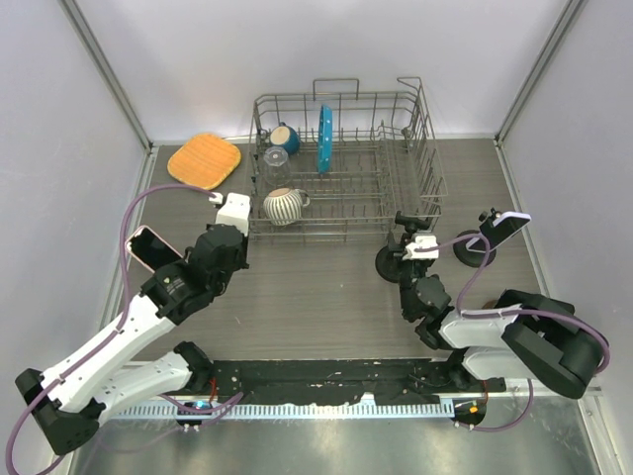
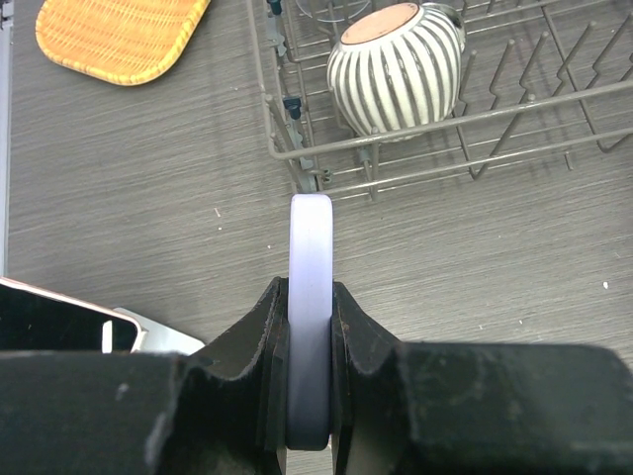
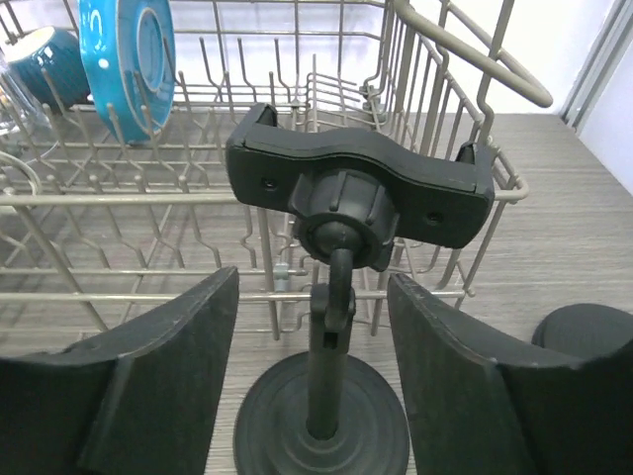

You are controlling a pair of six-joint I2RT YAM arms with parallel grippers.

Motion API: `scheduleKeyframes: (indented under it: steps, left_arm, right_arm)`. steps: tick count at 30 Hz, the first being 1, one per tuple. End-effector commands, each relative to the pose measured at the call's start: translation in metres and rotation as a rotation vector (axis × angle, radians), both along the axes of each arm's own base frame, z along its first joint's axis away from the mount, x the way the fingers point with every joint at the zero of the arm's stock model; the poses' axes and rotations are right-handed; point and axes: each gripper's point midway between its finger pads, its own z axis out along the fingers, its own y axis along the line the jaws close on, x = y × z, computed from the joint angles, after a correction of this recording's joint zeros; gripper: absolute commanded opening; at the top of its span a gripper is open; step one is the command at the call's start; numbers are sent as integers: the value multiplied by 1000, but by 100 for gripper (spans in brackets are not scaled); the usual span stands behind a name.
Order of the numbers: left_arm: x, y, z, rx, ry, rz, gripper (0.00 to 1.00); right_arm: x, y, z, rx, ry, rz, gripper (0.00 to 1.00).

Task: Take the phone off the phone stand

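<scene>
dark glass inside a pale rim: the phone sits in the cradle of a black stand close to the right edge of the counter, about midway along it. its long axis runs left to right, with the right end angled a little toward the far edge. the screen faces upward. the stand has a round base and a thin stem.

a second stand is matt black plastic with a ball joint and a curved clamp. it is empty and stands just before the near right corner of the wire dish rack. the right gripper is spread wide, one finger on each side of this stem, gripping nothing.

the left gripper is clamped onto a smooth lavender slab with a rounded end, seen edge-on and pointing at the rack. what the slab is cannot be told. a dark, pink-rimmed handset is near the left edge. a ribbed orange mat occupies the far left corner. a striped cup lies in the rack.
</scene>
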Motion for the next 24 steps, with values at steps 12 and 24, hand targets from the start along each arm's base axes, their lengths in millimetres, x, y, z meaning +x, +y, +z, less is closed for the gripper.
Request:
scheduleKeyframes:
  steps: [12, 24]
  left_arm:
    - [5, -8, 37, -185, -107, 26, 0]
    - [-8, -20, 47, -474, -44, 92, 0]
  right_arm:
    - [-37, -1, 34, 132, 158, 151, 95]
    - [-65, 36, 79, 58, 294, 408, 95]
